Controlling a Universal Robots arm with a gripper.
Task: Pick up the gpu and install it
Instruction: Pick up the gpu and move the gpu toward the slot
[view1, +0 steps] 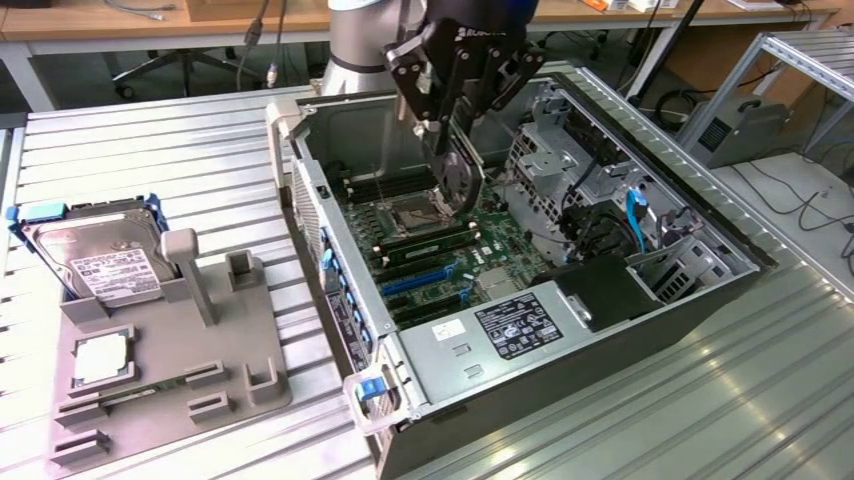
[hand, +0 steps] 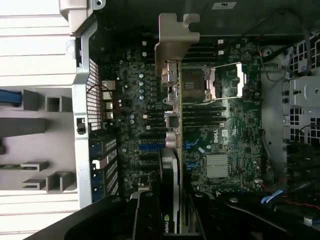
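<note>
My gripper (view1: 450, 128) hangs over the open computer case (view1: 400, 350) and is shut on the gpu (view1: 461, 175), a thin dark card that hangs edge-down above the motherboard (view1: 501, 250). From the wrist view, the gpu (hand: 171, 175) runs away from the gripper (hand: 171, 215), and its silver bracket (hand: 174, 45) is at the far end. The card sits clear above the board, near the CPU socket (hand: 200, 82) and short of the blue expansion slots (view1: 420, 285).
On the exterior view's left a grey holder tray (view1: 234, 380) carries a silver hard drive (view1: 107, 262) with blue rails and a small square CPU chip (view1: 102, 358). Drive cages and cables (view1: 627, 215) fill the case's far side. The table is ribbed metal.
</note>
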